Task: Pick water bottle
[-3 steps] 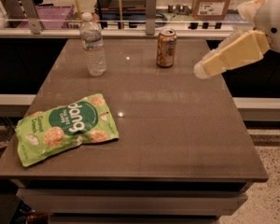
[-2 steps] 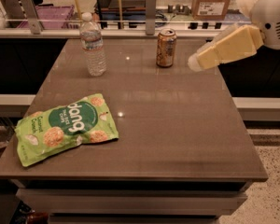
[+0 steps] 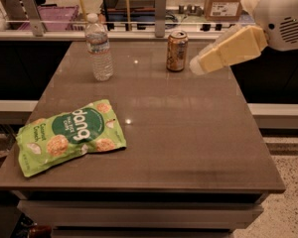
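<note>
1. Since a second before, my gripper had slid leftward above the far right part of the table and ended closer to the can. The bag, the can and the bottle lay just where they had been.
2. Nearest to the camera, on the front left of the brown tabletop, a green snack bag lay flat, with its lower corner close to the left edge.
3. Farther back on the left, the water bottle stood upright on the table with its white cap on. It touched nothing else and was well apart from my gripper.
4. To the right of the bottle, near the far edge, the gold-brown can stood upright, between the bottle and my gripper.
5. My gripper hung just to the right of the can, slanting down and to the left towards it. It touched neither the can nor the bottle. It was spread wide open.
6. Beyond the table ran a ledge, with a purple crate behind it on the left and a cardboard box on the right.
</note>
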Controlling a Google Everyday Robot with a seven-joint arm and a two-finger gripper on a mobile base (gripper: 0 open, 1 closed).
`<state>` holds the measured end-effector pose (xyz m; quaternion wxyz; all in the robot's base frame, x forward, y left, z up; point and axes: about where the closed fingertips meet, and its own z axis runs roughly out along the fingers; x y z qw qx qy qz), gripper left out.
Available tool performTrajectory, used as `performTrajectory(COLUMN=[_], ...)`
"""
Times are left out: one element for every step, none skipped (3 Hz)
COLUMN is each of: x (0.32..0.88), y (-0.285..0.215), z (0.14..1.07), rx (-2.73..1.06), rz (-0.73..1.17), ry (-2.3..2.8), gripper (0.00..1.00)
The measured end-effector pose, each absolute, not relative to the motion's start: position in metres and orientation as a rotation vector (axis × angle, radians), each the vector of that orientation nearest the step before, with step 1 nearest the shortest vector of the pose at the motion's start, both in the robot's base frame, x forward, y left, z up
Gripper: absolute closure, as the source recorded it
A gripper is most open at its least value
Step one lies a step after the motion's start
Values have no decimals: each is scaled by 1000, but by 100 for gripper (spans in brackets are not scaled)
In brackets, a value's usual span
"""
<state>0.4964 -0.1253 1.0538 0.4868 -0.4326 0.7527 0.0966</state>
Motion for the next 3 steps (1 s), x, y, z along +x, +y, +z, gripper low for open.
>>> performTrajectory(x=[505,516,531], y=[-96,-68,-47], z=[1049,1042,1034], rx=[-1064,-1039,-951], rz=[267,316,371], ry=[1792,1765,1761], gripper=[0,0,0])
